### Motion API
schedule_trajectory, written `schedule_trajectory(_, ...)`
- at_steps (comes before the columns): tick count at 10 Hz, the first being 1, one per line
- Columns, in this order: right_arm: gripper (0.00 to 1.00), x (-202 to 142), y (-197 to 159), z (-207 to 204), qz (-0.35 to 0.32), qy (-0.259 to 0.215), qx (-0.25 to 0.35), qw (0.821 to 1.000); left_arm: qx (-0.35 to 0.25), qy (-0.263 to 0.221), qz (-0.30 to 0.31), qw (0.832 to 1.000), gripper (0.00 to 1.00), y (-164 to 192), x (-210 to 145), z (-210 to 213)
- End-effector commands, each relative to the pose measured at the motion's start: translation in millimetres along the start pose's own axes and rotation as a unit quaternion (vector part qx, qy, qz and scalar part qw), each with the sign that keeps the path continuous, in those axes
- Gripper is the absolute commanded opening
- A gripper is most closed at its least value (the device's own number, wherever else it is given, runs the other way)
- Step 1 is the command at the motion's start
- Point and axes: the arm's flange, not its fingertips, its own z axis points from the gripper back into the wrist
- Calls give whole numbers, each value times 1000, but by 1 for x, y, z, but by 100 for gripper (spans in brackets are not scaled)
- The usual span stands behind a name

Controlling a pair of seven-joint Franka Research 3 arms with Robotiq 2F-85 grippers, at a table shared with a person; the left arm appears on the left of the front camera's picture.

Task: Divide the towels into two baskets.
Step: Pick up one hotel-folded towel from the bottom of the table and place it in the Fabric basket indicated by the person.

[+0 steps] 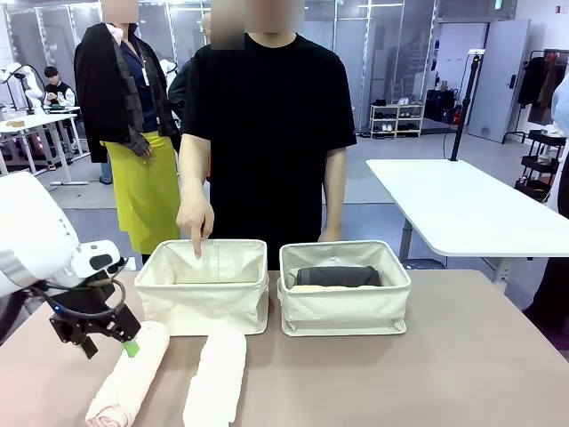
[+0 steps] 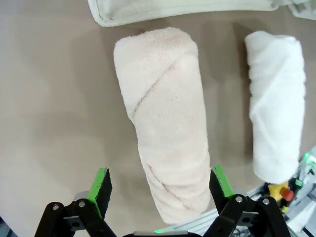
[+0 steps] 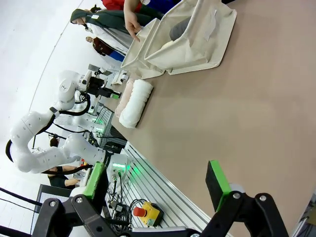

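Observation:
A pale pink rolled towel (image 1: 131, 374) (image 2: 165, 123) lies on the table at the front left, with a white rolled towel (image 1: 216, 374) (image 2: 274, 103) beside it. My left gripper (image 1: 114, 342) (image 2: 160, 182) hovers open just above the pink towel, its green pads either side of the roll's near end. Two cream baskets stand side by side: the left basket (image 1: 203, 289) has nothing showing inside, and a person's finger (image 1: 197, 249) points into it. The right basket (image 1: 345, 302) holds a dark grey towel (image 1: 338, 277) on a pale yellow towel (image 1: 311, 288). My right gripper (image 3: 158, 180) stands open over bare table.
The person stands at the far side behind the baskets. A white table (image 1: 462, 209) stands at the back right. The table's front edge with a metal rail and a red button box (image 3: 145, 213) lies under my right gripper. Bare tabletop stretches at front right.

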Motion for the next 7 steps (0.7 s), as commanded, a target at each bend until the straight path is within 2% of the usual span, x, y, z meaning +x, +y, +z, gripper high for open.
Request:
schedule_trajectory(1,100,-2,4,1,6,-4,3,1000,25,-17,28,999,100,-6,-60,-37)
schedule_trajectory(6,100,-2,4,1,6,-4,3,1000,21,-21,66,997,100,-12,-63,-58)
schedule_trajectory(7,100,-2,4,1,6,-4,3,1000,21,-17,62,998,80,-11,-64,-58)
